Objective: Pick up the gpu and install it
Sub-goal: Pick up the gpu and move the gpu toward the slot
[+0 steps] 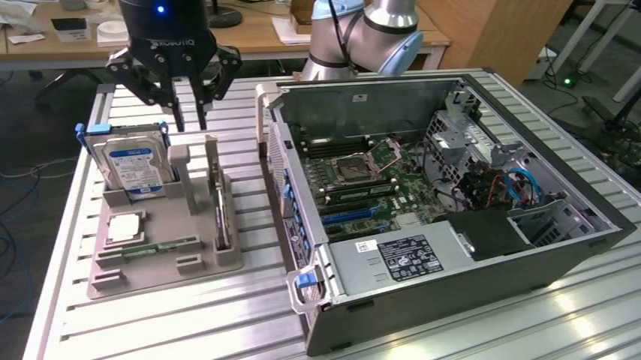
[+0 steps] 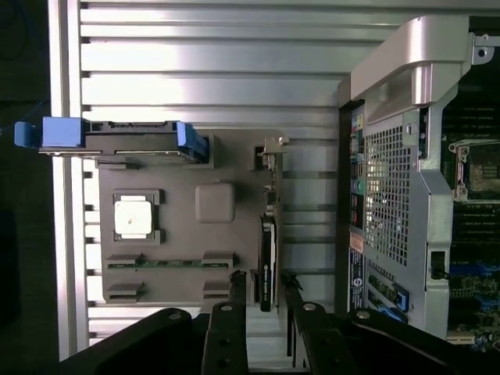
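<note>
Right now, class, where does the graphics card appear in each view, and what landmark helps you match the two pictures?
Exterior view: the graphics card stands on edge in the grey holder, between the hard drive and the computer case.
Wrist view: edge-on in the holder's slot, beside the computer case.
Shared landmark: the hard drive with blue rails.

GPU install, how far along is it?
Done: nothing yet; the gpu stands on edge in the gray holder, outside the computer case. In hand: the gripper hangs above the holder, fingers apart, empty. Left: the pickup and the install.
</note>
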Tool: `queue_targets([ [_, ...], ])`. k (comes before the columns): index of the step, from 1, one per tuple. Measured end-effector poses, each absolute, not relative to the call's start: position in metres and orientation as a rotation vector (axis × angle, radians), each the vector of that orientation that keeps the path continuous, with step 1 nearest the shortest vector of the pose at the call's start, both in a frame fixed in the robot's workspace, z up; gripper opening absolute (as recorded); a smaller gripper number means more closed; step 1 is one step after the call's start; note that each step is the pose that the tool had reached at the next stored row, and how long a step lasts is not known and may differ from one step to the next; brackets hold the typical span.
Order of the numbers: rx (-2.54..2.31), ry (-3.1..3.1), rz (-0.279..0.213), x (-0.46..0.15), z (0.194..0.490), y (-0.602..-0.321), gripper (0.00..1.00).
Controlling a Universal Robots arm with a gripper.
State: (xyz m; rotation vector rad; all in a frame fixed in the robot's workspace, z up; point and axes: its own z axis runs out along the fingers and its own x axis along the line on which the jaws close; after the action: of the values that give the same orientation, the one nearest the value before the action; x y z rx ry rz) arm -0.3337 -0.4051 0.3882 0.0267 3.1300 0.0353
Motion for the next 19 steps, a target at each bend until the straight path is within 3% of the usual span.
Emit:
queue_targets([
  [3, 0.026, 3.130, 0.026, -0.334, 0.386, -0.405, 0.37],
  [14, 0.016, 3.130, 0.009, -0.332, 0.370, -0.408, 0.38],
  [16, 0.016, 3.130, 0.007, -0.332, 0.367, -0.408, 0.49],
  [19, 0.012, 3.130, 0.006, -0.332, 0.361, -0.408, 0.56],
])
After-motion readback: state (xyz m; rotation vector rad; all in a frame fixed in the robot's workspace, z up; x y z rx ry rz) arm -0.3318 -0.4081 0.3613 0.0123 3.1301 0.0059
